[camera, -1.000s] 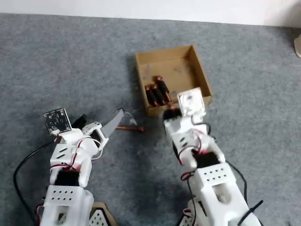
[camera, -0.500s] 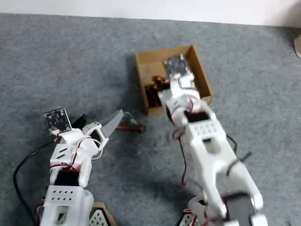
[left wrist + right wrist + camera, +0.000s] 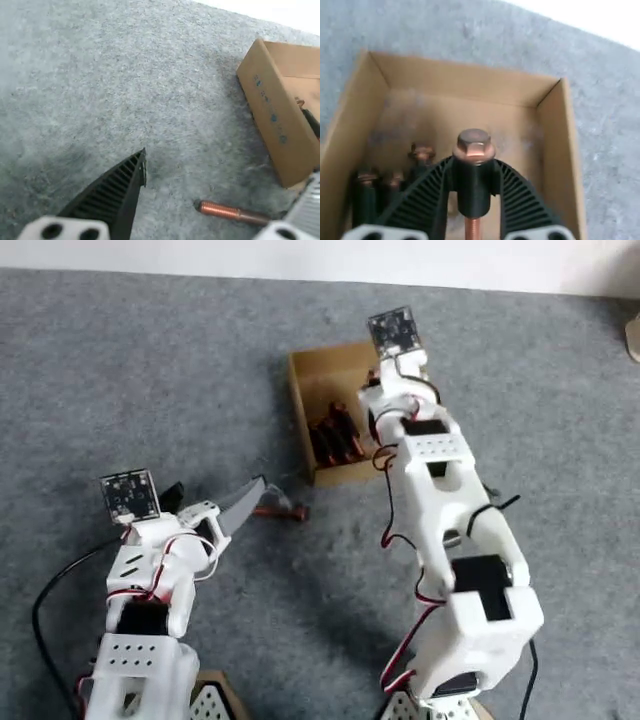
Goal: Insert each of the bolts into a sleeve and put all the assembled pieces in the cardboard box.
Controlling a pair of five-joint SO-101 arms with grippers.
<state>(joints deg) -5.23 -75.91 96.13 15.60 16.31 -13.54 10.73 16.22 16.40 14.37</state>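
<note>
Grey carpet. Cardboard box, several assembled pieces inside along one wall. Right gripper hung over box, pinching black sleeve with copper bolt inserted. Left gripper spread wide; loose bolt lay on carpet beside one finger.

The open-topped brown cardboard box sits on the far side of the grey carpet. Several assembled pieces, black sleeves on copper bolts, are packed side by side in its near-left corner. Another sleeved bolt stands upright over the box, hex head up, clamped in the right end effector, while a bare copper bolt lies flat on the carpet just near-left of the box.
</note>
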